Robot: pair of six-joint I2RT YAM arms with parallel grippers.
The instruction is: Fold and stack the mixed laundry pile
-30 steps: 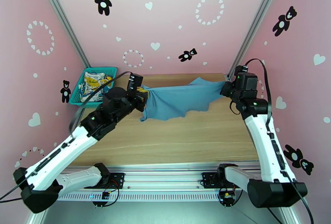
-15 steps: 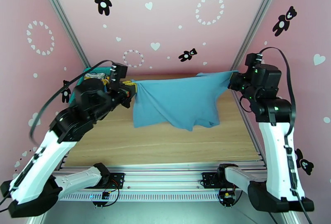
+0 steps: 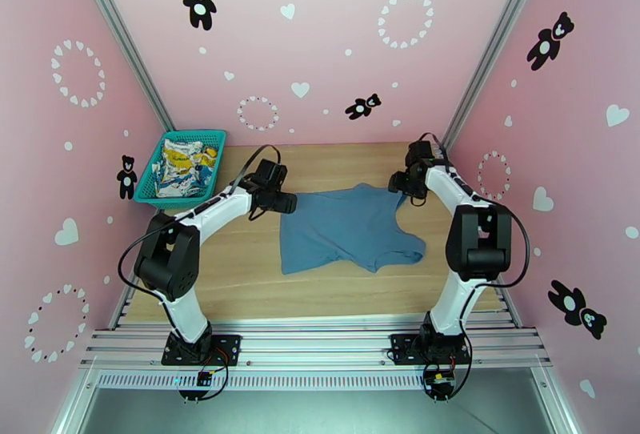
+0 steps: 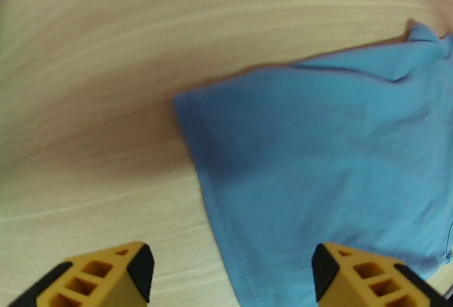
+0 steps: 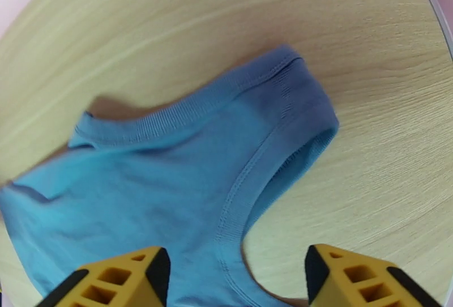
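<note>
A blue tank top point(image 3: 344, 223) lies on the wooden table point(image 3: 320, 287), about in the middle, between the two arms. It is mostly flat and spread out, with some wrinkles. Its straight bottom hem is on the left side and its shoulder straps point to the right. One strap reaches toward the far right, close to the right claw point(image 3: 398, 183). The other strap lies nearer to the front, and there the cloth is a little bunched.

The left claw point(image 3: 282, 202) hovers at the far left corner of the tank top, just over the hem. In the left wrist view it is spread wide and pinches nothing. The corner of the hem, with its line of stitching, lies on the table under it.

The right claw is also spread wide and holds nothing. In the right wrist view, a strap with its ribbed edge and the curve of the armhole lie flat on the wood below it. I cannot tell whether either claw touches the cloth.

A teal basket point(image 3: 196, 134) stands at the far left, well apart from the tank top. Inside it lies a white cloth with yellow and blue print point(image 3: 180, 167), crumpled. Both arms stretch forward from their bases at the near edge.
</note>
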